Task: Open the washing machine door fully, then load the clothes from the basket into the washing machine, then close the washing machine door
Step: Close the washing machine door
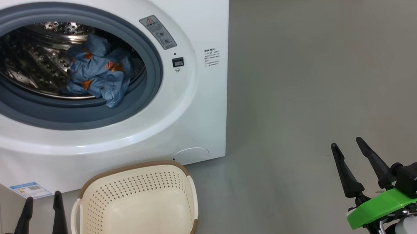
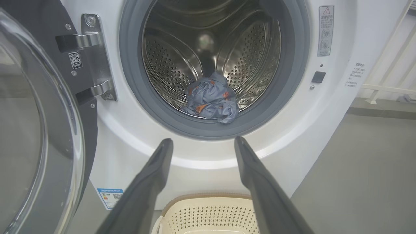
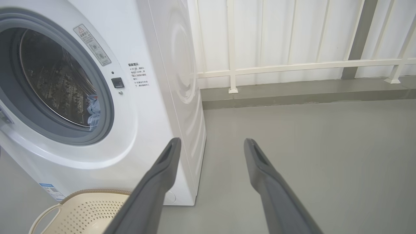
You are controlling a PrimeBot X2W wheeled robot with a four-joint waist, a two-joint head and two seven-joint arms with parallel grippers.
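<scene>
No wording could be read for certain. On the washing machine (image 1: 201,106), up and right of the grey gasket (image 1: 151,88), a grey sticker (image 1: 157,32) bore a red warning triangle with an exclamation mark above tiny, illegible print. Farther right of the gasket sat a block of small dark print (image 1: 211,57), also illegible. Below and left of the gasket, a blue label (image 1: 30,190) carried a QR code. Left of the gasket, on the washing machine door (image 2: 32,113), a white tag (image 2: 75,60) showed another QR code.
</scene>
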